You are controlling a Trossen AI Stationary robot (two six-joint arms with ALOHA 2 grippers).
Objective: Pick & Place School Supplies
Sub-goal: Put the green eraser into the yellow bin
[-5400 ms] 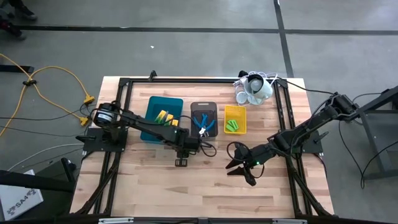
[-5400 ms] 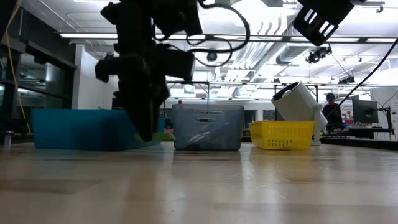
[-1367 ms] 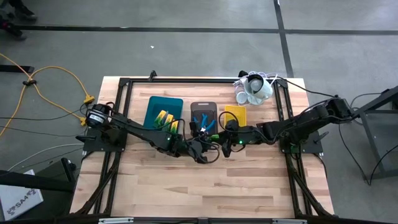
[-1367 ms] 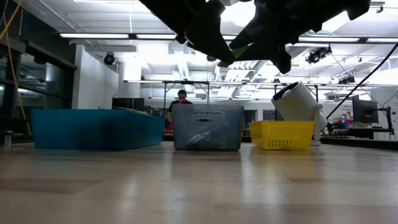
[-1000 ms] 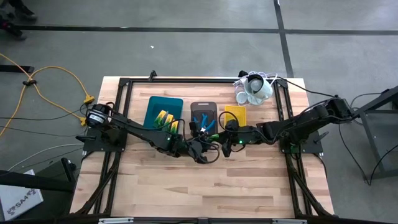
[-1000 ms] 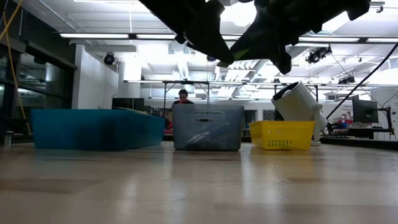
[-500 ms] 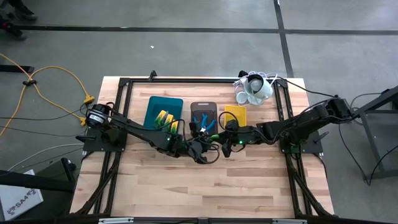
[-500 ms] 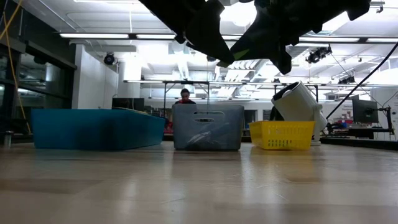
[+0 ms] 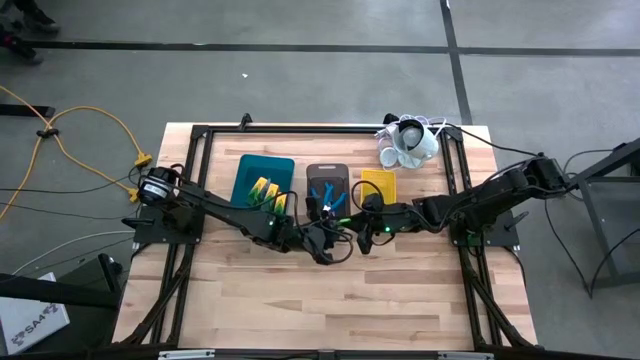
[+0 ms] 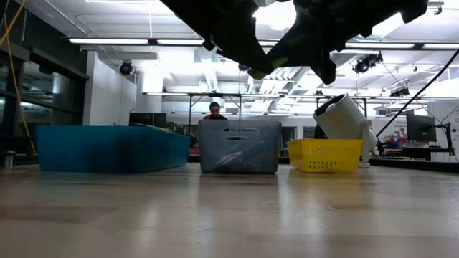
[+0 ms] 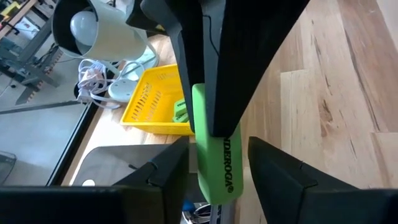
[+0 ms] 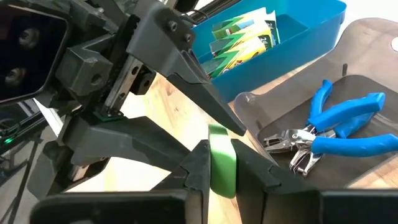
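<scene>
Most of the sorting looks done: the printed boxes (image 12: 245, 32) lie in the teal tray (image 12: 311, 25) and the blue pliers (image 12: 339, 121) in the grey tray (image 12: 373, 37), both beyond my right pincer (image 12: 222, 163). That pincer pinches one green stick (image 12: 222, 158), my left pincer (image 11: 214, 180) standing spread around its other end. Both arms meet above the table just short of the trays, and this stick has yet to reach the yellow tray (image 11: 155, 102).

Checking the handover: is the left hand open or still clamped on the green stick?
Open: left hand fingers stand clear of the green stick; right hand pinches it.

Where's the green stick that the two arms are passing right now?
The green stick is in the air between both grippers near the table's middle in the high view, just in front of the grey tray. The right gripper pinches it while the left gripper stands open around it.
</scene>
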